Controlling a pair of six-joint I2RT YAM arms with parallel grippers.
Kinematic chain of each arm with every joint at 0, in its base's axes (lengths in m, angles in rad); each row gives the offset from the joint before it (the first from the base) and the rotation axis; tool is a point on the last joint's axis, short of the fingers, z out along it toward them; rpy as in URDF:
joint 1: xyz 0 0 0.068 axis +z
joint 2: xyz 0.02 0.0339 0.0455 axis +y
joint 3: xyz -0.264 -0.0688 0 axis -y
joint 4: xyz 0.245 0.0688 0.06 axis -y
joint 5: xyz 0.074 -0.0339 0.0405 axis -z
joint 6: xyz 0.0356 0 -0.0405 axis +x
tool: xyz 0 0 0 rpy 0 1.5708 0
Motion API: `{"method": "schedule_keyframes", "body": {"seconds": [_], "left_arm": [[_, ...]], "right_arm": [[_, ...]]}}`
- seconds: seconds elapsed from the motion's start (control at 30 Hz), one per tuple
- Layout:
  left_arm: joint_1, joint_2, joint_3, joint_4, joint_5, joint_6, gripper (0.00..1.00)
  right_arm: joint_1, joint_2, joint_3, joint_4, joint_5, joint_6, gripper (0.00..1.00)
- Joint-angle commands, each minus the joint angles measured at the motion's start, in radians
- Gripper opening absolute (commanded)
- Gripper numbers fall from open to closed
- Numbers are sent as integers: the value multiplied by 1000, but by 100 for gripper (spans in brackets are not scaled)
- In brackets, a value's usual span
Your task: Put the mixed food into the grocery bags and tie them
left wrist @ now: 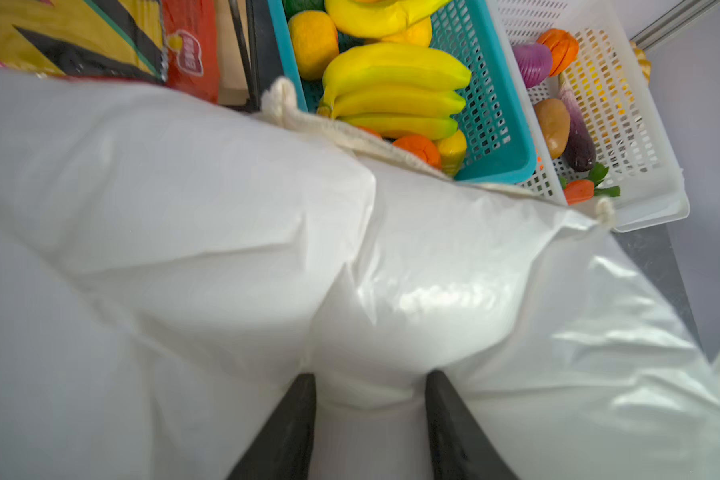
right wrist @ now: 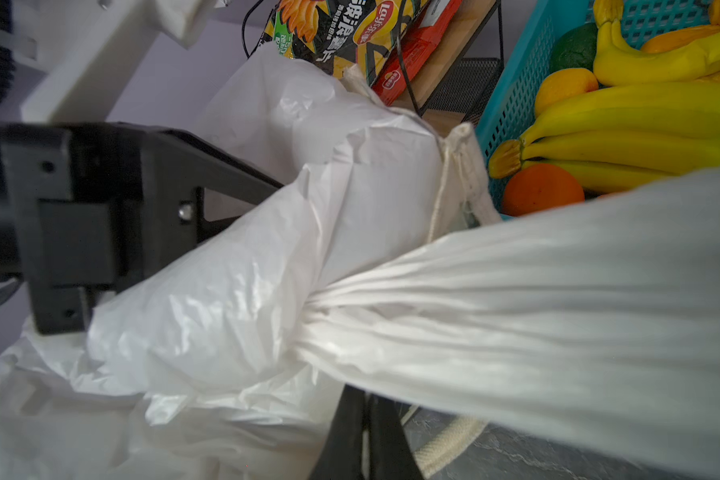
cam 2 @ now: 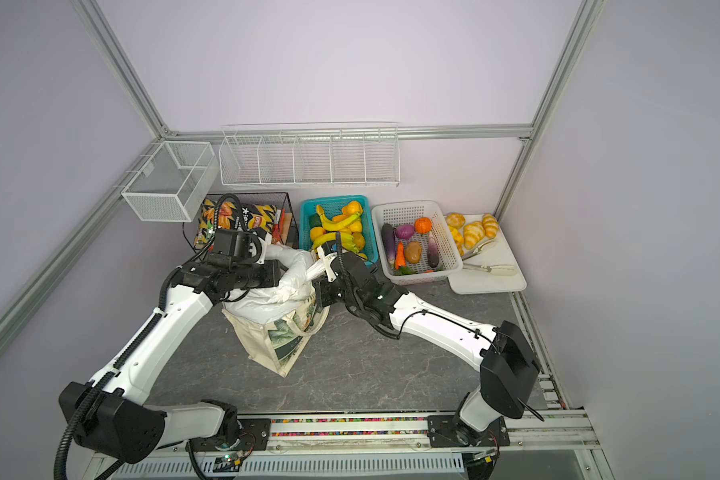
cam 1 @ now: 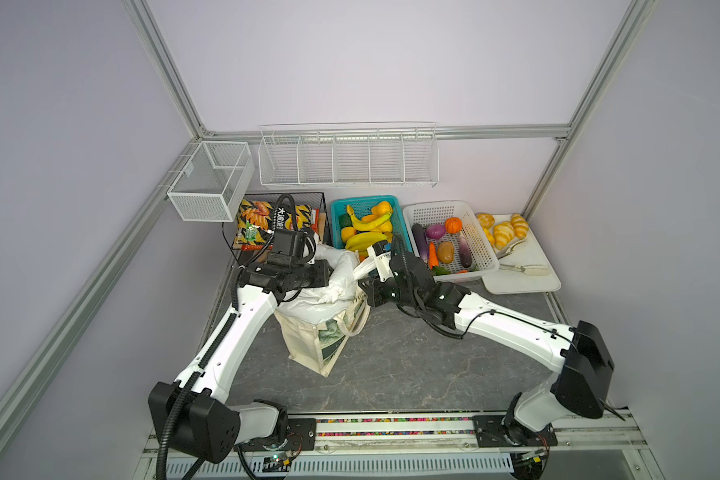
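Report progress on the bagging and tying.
Done: plastic bag sits bulging inside the tote. In hand: right gripper, shut, pulls a twisted bag handle taut; left fingers straddle another fold. Left: no finished knot shows, the tote's rope handles hang untied, and what is inside is hidden.

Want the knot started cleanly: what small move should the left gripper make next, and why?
Probably close the left gripper on the fold of the white plastic bag that its open jaws straddle. The right gripper, shut, holds a handle strand taut, so tying likely needs this second grip.
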Motion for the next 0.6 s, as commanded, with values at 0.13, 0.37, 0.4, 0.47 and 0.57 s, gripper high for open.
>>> {"method": "schedule_keyframes", "body": {"seconds": [0.13,0.37,0.4,0.47,0.57], "left_arm": [[1,20,-163,-9,29,-3,44],[-12,93,-221,74,4,-21,45],[-16,109,-221,68,-2,-23,45],[-21,144,-218,50,-29,-31,46],[-52,138,-236,64,-97,-48,48]], "right_arm": [[-1,-45,-8,93,42,-28,7],[-1,-34,-6,106,18,-22,7],[-2,-35,-6,107,20,-22,7],[-2,-38,-5,108,23,-29,7],[-1,-44,7,107,25,-37,7]]}}
